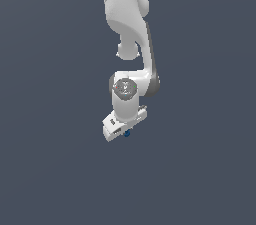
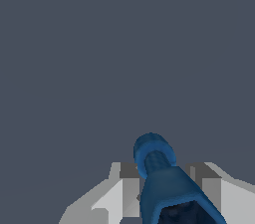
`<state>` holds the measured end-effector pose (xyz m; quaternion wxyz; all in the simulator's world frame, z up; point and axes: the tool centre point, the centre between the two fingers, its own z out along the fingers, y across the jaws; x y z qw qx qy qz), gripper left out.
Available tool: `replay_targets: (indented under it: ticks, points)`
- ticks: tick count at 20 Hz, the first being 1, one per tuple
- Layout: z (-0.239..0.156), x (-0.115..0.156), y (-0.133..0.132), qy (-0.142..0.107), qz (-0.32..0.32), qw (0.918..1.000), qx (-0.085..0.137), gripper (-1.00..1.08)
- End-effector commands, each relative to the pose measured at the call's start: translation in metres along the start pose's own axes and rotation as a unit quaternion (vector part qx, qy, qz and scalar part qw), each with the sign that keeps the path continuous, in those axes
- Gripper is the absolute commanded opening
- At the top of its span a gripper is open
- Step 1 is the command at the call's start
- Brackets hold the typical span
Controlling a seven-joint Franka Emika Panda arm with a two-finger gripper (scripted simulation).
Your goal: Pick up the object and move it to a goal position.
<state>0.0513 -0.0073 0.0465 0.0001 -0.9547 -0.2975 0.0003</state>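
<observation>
The object (image 2: 164, 183) is a small blue piece with a dark, blackish end. In the wrist view it sits between my two grey-white fingers (image 2: 119, 195), which close on it from both sides. In the exterior view only a tiny blue bit of the object (image 1: 127, 133) shows under the white gripper (image 1: 123, 130). The gripper hangs from the white arm (image 1: 127, 14), tilted, in mid frame.
A plain dark grey surface (image 1: 50, 169) fills both views. No goal marker or other thing shows.
</observation>
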Motion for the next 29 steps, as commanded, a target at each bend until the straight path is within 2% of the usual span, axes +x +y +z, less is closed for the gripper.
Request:
replay_targets:
  ticks: [1, 18, 29]
  points:
    - [-0.002, -0.005, -0.007, 0.000, 0.000, 1.0000, 0.000, -1.00]
    - [-0.025, -0.057, -0.079, 0.000, 0.000, 1.0000, 0.000, -1.00]
    - [-0.032, -0.069, -0.097, 0.000, 0.000, 1.0000, 0.000, -1.00]
